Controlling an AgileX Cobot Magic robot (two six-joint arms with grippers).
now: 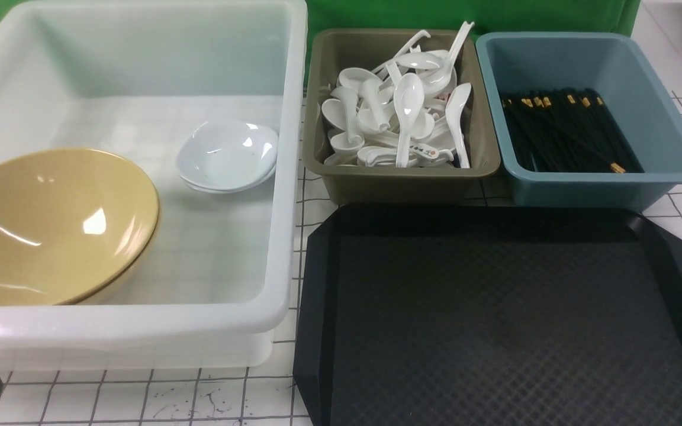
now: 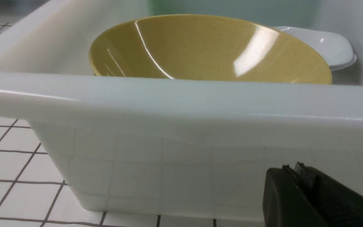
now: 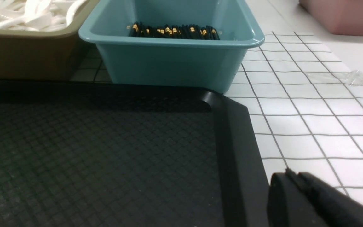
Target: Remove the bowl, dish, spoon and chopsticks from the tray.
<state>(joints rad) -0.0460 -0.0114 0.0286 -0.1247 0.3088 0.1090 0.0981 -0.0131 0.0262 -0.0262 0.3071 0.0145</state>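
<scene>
Bright overhead light left hard white glare on the yellow bowl (image 1: 51, 225) at nine o'clock; the right wrist view looked slightly soft.

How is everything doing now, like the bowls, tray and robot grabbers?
yellow bowls: nested, tilted in the white bin
white dishes: stacked
white spoons: heaped in the olive bin
chopsticks: lying in the blue bin
tray: bare where seen
left gripper: shut
right gripper: shut

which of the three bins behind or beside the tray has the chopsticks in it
The blue bin, farthest right of the three; the olive one holds white spoons and the big white one bowls and dishes.
</scene>
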